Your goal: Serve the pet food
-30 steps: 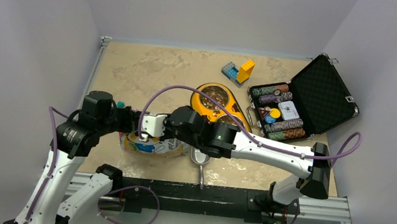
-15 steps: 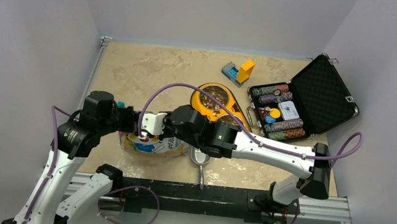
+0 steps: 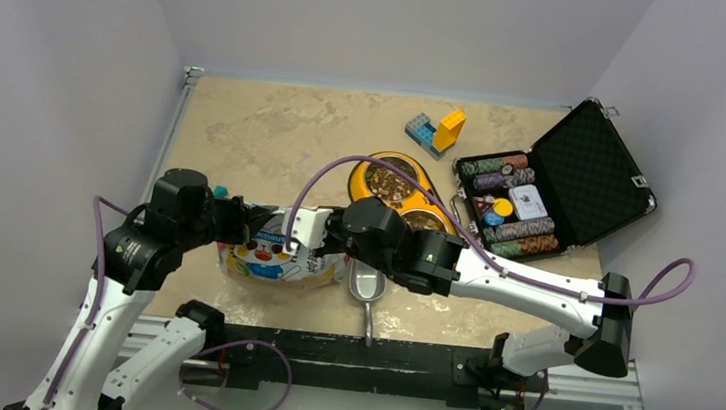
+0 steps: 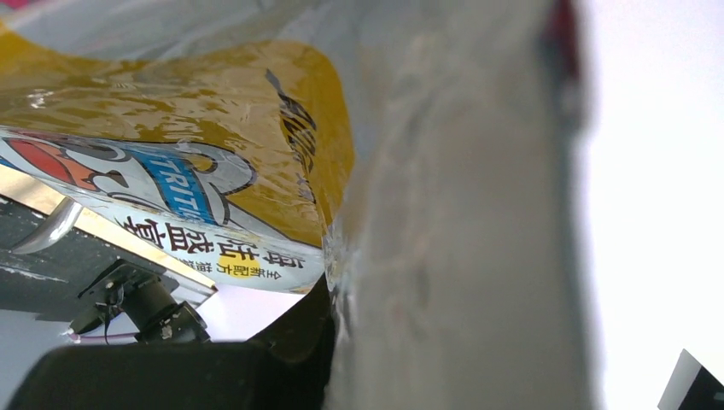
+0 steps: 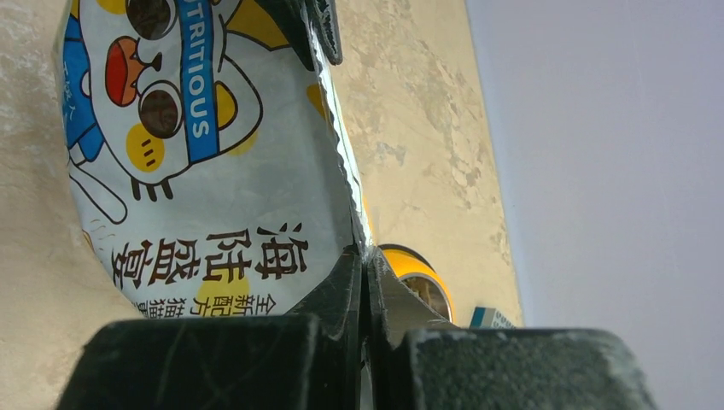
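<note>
- The cat-food bag [image 3: 273, 262] is seen at the near left of the desk [image 3: 246, 123], stretched between the two arms, with its cartoon cat print turned up toward the top camera.
- The left jaws, at the end of the left arm [image 3: 139, 244], are clenched on the bag's upper left edge. In the left wrist view the glossy orange-and-white film runs straight down into a dark finger [image 4: 294, 337].
- The right jaws, at the end of the right arm [image 3: 522, 281], are clenched on the bag's crimped top edge, toward its right end. In the right wrist view the two black fingers [image 5: 337, 295] are pressed together with the seam caught between them.
- Whether the bag rests on the desk or is lifted off it cannot be told.
- Kibble [image 3: 388, 180] is seen in the far well of an orange double bowl [image 3: 354, 182], just beyond and to the right of the bag.
- The near well also holds kibble and is partly covered by the right arm and its purple cable [image 3: 332, 172].
- A metal scoop [image 3: 367, 286] lies on the desk just right of the bag, below the right wrist, with its handle pointed at the near edge.
- An open black case [image 3: 594, 167] stands at the right of the desk, with poker chips [image 3: 517, 230] ranged in rows in its tray.
- Toy blocks [image 3: 437, 130] are set beyond the bowl, apart from it.
</note>
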Robot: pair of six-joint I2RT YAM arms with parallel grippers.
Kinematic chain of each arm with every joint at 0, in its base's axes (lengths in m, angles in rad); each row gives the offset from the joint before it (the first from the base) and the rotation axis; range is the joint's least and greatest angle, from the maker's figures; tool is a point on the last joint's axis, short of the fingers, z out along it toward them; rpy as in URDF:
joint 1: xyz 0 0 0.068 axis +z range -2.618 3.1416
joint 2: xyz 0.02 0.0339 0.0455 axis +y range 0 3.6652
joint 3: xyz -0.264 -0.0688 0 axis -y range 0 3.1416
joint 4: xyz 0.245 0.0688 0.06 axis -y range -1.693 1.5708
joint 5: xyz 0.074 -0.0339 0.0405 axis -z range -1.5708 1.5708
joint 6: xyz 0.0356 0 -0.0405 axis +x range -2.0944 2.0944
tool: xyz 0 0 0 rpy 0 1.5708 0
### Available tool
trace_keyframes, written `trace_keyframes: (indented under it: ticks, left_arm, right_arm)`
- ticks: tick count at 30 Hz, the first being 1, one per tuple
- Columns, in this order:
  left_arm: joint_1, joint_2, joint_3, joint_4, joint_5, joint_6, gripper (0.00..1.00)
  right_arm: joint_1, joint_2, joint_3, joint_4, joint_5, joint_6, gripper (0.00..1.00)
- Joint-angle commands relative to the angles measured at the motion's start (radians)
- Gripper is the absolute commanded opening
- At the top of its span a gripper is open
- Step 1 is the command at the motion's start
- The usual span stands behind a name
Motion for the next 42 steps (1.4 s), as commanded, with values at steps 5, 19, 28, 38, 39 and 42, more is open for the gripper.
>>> trace_keyframes:
  ticks: [5, 19, 28, 38, 39, 42]
  left_arm:
    - [0.004, -0.017, 0.012, -0.001, -0.032, -0.026, 0.0]
    - [0.004, -0.005, 0.042, -0.03, -0.058, -0.013, 0.0]
    - [0.004, -0.019, 0.039, -0.005, -0.073, 0.026, 0.16]
    - [0.004, -0.041, 0.176, -0.134, -0.071, 0.084, 0.41]
    - [0.004, -0.048, 0.197, -0.156, -0.079, 0.09, 0.42]
    - [0.004, -0.073, 0.286, -0.205, -0.121, 0.123, 0.43]
  right_arm:
    - [-0.057, -0.069, -0.031, -0.005, 0.146, 0.015, 0.0]
    - [-0.073, -0.137, -0.088, -0.012, 0.124, 0.013, 0.0]
    - [-0.07, -0.206, -0.111, 0.006, 0.027, 0.074, 0.45]
    - [-0.068, -0.247, 0.044, -0.244, -0.094, 0.332, 0.82]
    - [-0.068, -0.262, 0.052, -0.266, -0.093, 0.371, 0.84]
    - [-0.068, -0.329, 0.067, -0.334, -0.056, 0.511, 0.88]
